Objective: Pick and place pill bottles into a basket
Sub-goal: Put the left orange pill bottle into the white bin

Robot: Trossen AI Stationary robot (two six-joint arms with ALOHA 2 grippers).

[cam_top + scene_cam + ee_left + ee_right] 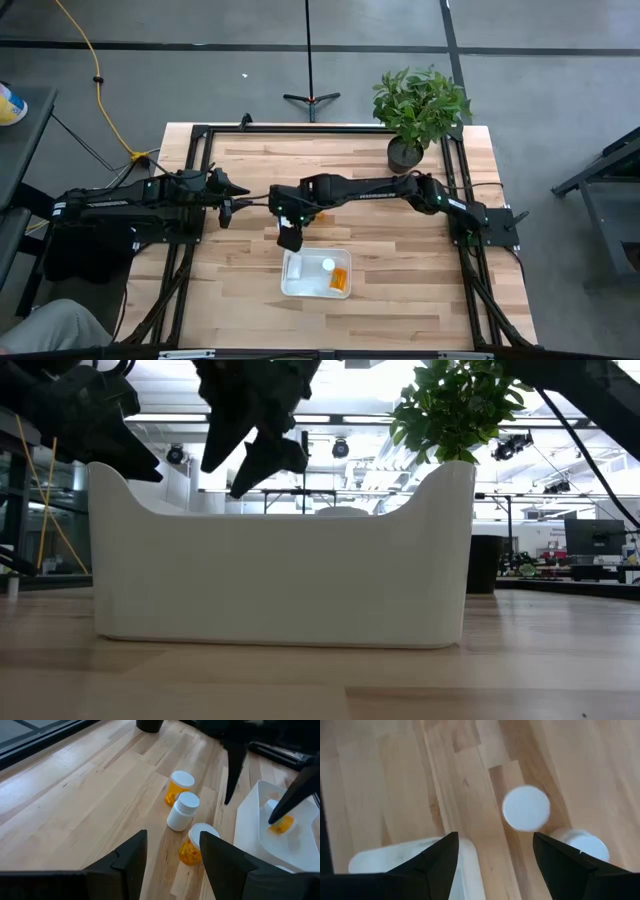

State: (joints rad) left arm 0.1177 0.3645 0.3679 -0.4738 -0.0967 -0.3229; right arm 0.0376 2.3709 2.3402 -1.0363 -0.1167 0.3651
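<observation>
Three pill bottles stand or lie close together on the table: one with an orange body, one that shows white, and one nearest my left gripper. The white basket holds an orange bottle on its side and a white cap. My left gripper is open and empty, left of the bottles. My right gripper is open and empty, above the basket's far left corner, with two white caps below it.
A potted plant stands at the table's far right. The basket's near wall fills the low view. The right arm reaches across the middle of the table above the loose bottles. A person's knee shows at the near left.
</observation>
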